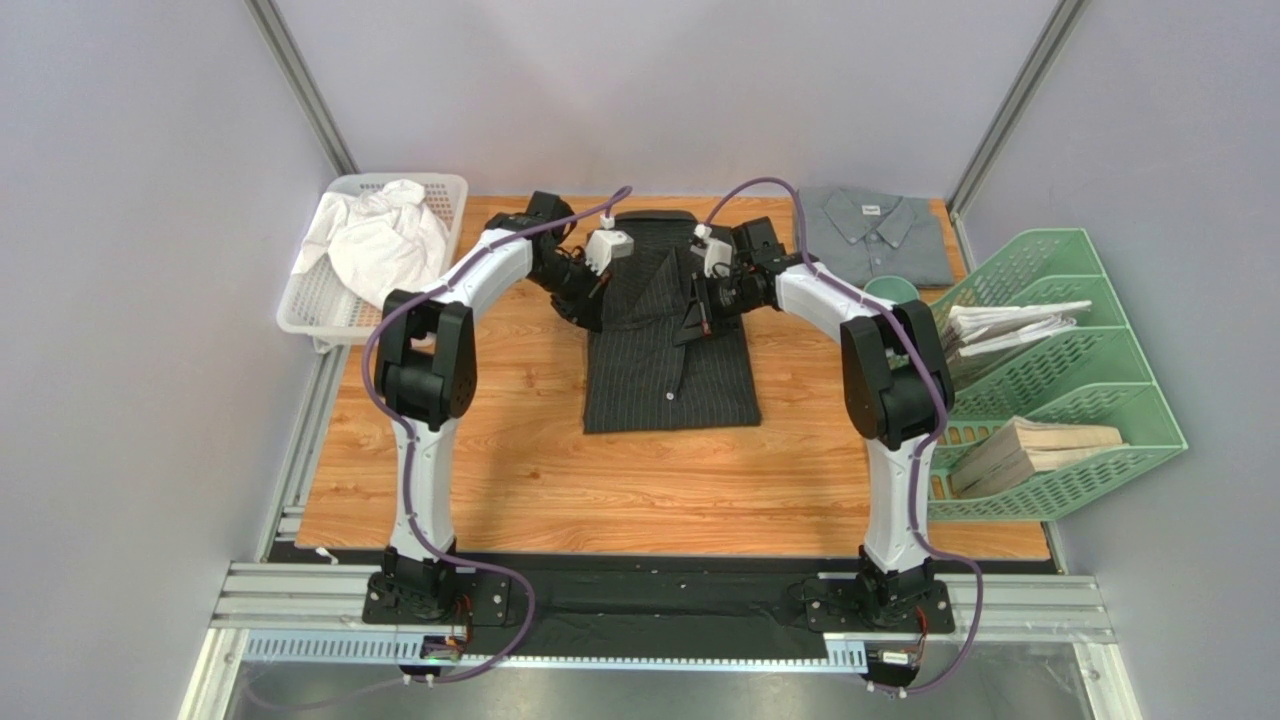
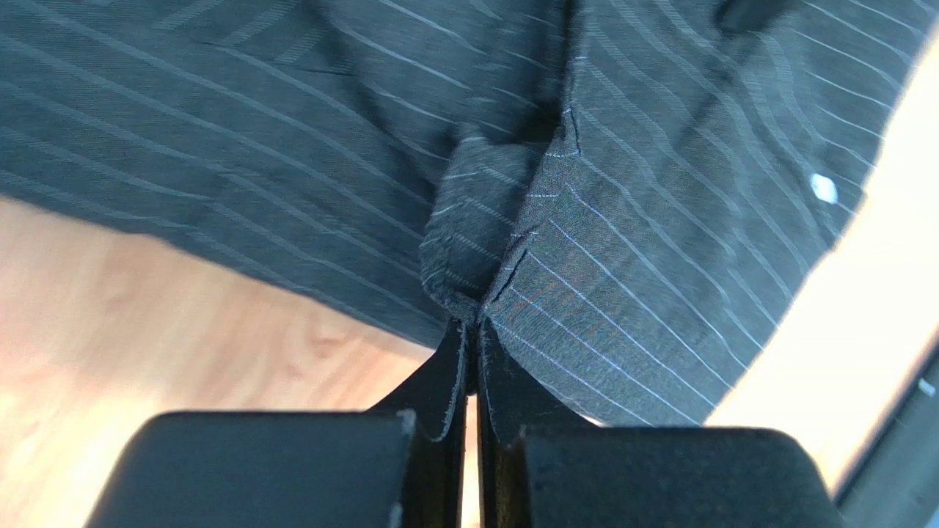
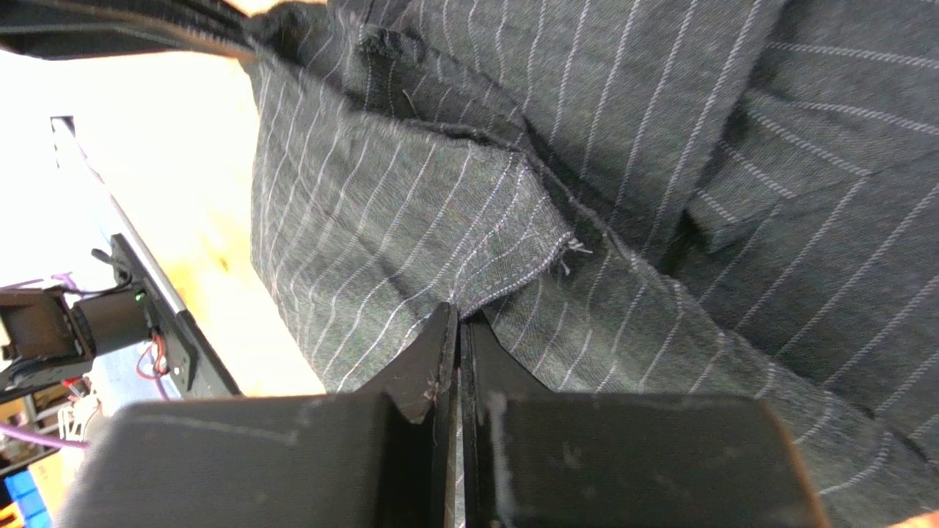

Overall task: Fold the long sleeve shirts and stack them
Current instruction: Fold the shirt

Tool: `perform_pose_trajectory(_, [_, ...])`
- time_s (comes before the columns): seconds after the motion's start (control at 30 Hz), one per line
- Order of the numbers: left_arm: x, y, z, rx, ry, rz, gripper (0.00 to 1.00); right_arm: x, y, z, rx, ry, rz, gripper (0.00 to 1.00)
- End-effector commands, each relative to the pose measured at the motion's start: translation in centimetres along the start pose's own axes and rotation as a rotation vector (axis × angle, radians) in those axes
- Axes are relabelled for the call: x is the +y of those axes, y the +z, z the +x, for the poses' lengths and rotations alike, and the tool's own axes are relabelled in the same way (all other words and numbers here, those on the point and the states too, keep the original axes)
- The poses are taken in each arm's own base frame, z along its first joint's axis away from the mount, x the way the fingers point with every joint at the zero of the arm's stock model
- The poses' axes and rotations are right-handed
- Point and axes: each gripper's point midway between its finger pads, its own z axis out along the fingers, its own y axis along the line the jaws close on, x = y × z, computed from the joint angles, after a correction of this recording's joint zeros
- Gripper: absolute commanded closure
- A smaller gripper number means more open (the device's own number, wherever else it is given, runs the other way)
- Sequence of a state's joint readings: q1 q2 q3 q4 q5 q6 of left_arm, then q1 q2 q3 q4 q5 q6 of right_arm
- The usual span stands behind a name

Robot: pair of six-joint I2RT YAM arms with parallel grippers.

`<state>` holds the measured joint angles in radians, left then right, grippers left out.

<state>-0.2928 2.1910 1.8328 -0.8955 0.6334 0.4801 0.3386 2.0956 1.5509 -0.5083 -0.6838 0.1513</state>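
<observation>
Pinching thin folds of the black pinstriped shirt, the left gripper and right gripper are each pressed together on cloth about half-way along its length, mid-way across the table. The grey shirt lies folded at the far right corner. Such shallow bites could slip mid-fold, dropping one side and skewing the fold.

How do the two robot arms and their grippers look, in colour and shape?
Both the left arm and right arm have white tubular links and bulky black joints on black base plates. A thin purple cable trails along each. The left gripper and right gripper have flat black fingers tapering to thin tips, the right's with pale scratches.
</observation>
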Motion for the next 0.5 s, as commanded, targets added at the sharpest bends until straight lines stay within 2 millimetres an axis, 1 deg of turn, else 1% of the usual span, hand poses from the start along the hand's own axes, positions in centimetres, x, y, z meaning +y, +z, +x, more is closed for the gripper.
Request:
perform_pose_trajectory(0.0, [2.5, -1.2, -2.8, -0.073, 0.016, -0.135, 1.00, -1.7, 0.1, -1.8, -0.035, -0.030, 0.046, 1.00])
perform_pose_trajectory(0.03, [3.0, -0.4, -2.2, -0.051, -0.003, -0.135, 1.00, -2.6, 0.5, -1.9, -0.030, -0.023, 0.069, 1.00])
perform_pose_trajectory(0.07, [3.2, -0.1, -1.9, -0.035, -0.025, -0.141, 1.00, -2.9, 0.7, -1.8, -0.023, -0.018, 0.076, 1.00])
perform_pose_trajectory(0.1, [3.6, -0.1, -2.0, -0.030, -0.029, -0.150, 1.00, -3.3, 0.9, -1.8, -0.021, -0.012, 0.084, 1.00])
perform_pose_trajectory(0.13, [4.2, 0.5, -1.2, -0.001, -0.048, -0.164, 1.00, -3.7, 1.2, -1.9, -0.017, -0.007, 0.093, 1.00])
perform_pose_trajectory(0.17, [4.2, 0.6, -0.7, 0.022, -0.065, -0.161, 1.00, -4.0, 1.3, -1.9, -0.013, 0.001, 0.097, 0.99])
perform_pose_trajectory(0.2, [4.4, 0.5, -1.1, 0.023, -0.065, -0.162, 1.00, -4.0, 1.3, -2.0, -0.011, 0.006, 0.097, 0.97])
perform_pose_trajectory(0.23, [4.5, 0.8, -0.8, 0.033, -0.072, -0.162, 1.00, -4.1, 1.4, -2.0, -0.010, 0.012, 0.096, 0.94])
perform_pose_trajectory(0.27, [4.6, 0.9, -0.7, 0.035, -0.079, -0.164, 0.95, -3.9, 1.3, -2.2, -0.015, 0.011, 0.095, 0.94])
perform_pose_trajectory(0.3, [4.7, 0.9, -0.9, 0.033, -0.082, -0.167, 0.93, -3.8, 1.1, -2.4, -0.021, 0.009, 0.096, 0.93])
perform_pose_trajectory(0.33, [4.6, 0.8, -1.1, 0.029, -0.082, -0.159, 0.90, -3.6, 0.9, -2.5, -0.022, 0.006, 0.097, 0.89])
perform_pose_trajectory(0.37, [4.5, 0.8, -1.3, 0.025, -0.081, -0.151, 0.82, -3.3, 0.2, -3.2, -0.040, -0.001, 0.097, 0.86])
perform_pose_trajectory(0.4, [4.3, 0.8, -1.7, 0.013, -0.076, -0.141, 0.78, -2.8, -0.2, -3.4, -0.046, -0.007, 0.088, 0.82])
perform_pose_trajectory(0.43, [4.3, 0.6, -1.9, 0.011, -0.075, -0.140, 0.74, -2.6, -0.8, -3.4, -0.041, -0.014, 0.086, 0.75])
perform_pose_trajectory(0.47, [4.1, 0.2, -2.3, 0.003, -0.067, -0.137, 0.64, -2.5, -1.6, -3.8, -0.050, -0.018, 0.085, 0.71])
